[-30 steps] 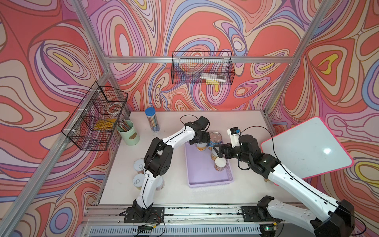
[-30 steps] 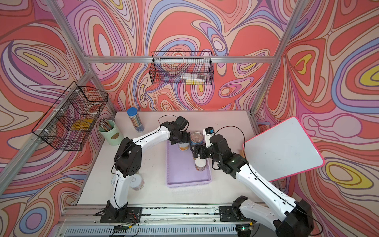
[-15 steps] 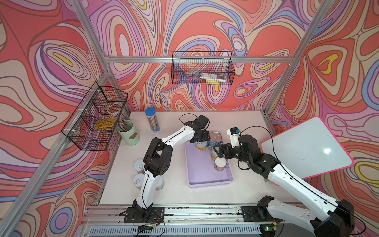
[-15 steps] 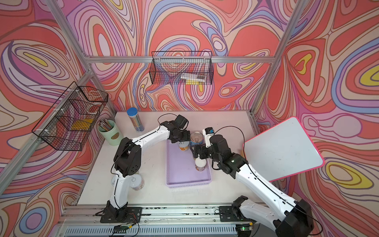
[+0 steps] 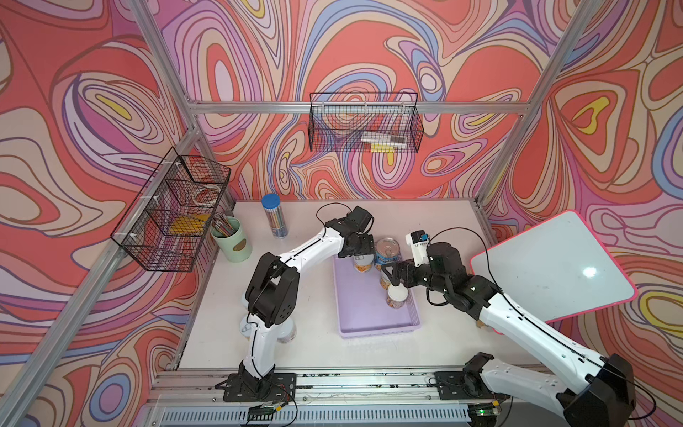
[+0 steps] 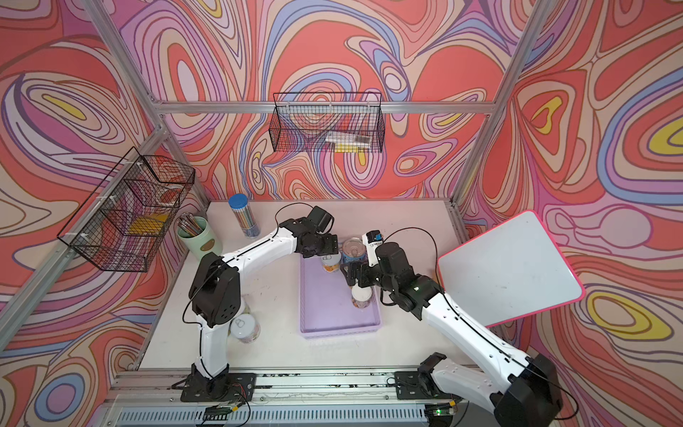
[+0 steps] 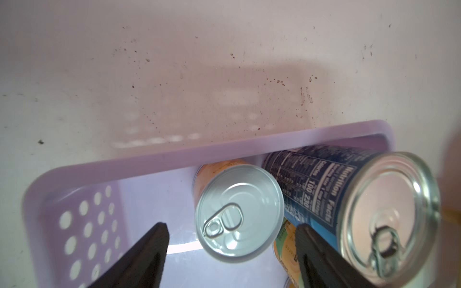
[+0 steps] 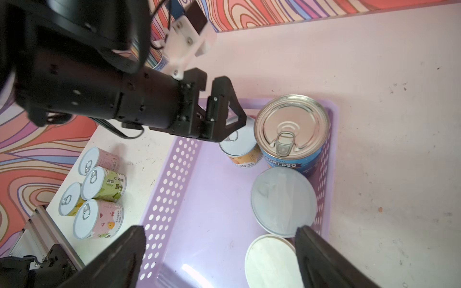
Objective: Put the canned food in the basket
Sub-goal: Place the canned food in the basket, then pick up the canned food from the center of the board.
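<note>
As far as I can judge from where I stand, the job is about half done. The white table (image 5: 406,216) carries the lilac basket (image 5: 364,310) in its middle, between the two arms. Four cans stand upright inside it, crowded along its far end and the side nearer the right arm.

The left gripper (image 7: 230,225) hangs over the basket's far end with its jaws spread. A small tin sits below and between them with a gap on either side, so nothing is pinched. The right gripper (image 8: 219,229) hovers over the basket's right side, jaws wide apart too and closed on nothing.

Of the cans, the blue-labelled can (image 8: 291,129) is the biggest and fills the far corner on the right arm's side. Just beside it, under the left gripper, stands the pull-tab tin (image 8: 239,147). Nearer than the blue one come a grey-lidded tin (image 8: 283,202) and then a white-topped tin (image 8: 270,259), in a row along that wall.

Still to go are four small tins (image 8: 99,183) clustered on the bare table near the left arm's base, well apart from the basket. I'd guess those fall to the left arm, being on its side. Whether more hide behind the arms I cannot tell.
</note>
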Controlling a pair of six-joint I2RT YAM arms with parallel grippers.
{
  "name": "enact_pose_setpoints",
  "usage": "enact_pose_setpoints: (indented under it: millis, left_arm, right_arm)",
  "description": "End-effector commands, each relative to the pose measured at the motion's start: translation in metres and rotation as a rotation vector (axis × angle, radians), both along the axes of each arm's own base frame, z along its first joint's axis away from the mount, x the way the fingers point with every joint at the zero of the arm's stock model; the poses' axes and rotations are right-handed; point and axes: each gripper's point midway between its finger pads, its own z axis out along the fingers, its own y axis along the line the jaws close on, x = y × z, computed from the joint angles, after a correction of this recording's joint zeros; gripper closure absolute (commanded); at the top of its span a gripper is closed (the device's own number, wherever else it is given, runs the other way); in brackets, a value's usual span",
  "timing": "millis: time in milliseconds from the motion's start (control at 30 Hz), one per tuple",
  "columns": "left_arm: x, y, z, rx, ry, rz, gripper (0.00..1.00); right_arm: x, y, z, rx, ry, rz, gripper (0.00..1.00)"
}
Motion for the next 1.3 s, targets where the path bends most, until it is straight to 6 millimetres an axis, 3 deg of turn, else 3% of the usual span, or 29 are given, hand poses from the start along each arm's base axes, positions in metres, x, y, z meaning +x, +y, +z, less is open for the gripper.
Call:
enact_pose_setpoints:
  millis: [0, 167, 433, 900, 1100, 1267]
  left_arm:
    - [-0.009, 0.021, 0.03, 0.033, -0.056, 0.007, 0.15]
    - [-0.026, 0.05, 0.042, 0.064, -0.07, 0.034, 0.15]
    - [-0.06, 0.104, 0.048, 0.111, -0.063, 0.102, 0.13]
    - [-0.14, 0.207, 0.031, 0.228, 0.024, 0.326, 0.07]
    - [-0.162, 0.244, 0.031, 0.294, 0.061, 0.443, 0.05]
    - [-0.172, 0.266, 0.016, 0.235, 0.138, 0.554, 0.05]
  right_arm:
    - [0.007, 0.01, 0.005, 0.042, -0.009, 0.022, 0.05]
    - [0.014, 0.031, 0.004, 0.071, 0.0, 0.064, 0.06]
    - [0.017, 0.084, -0.002, 0.068, -0.001, 0.165, 0.06]
    - [-0.007, 0.171, -0.005, 0.043, -0.021, 0.328, 0.06]
    - [-0.016, 0.185, 0.001, 0.06, -0.033, 0.354, 0.07]
    - [-0.021, 0.188, 0.015, 0.048, -0.09, 0.358, 0.07]
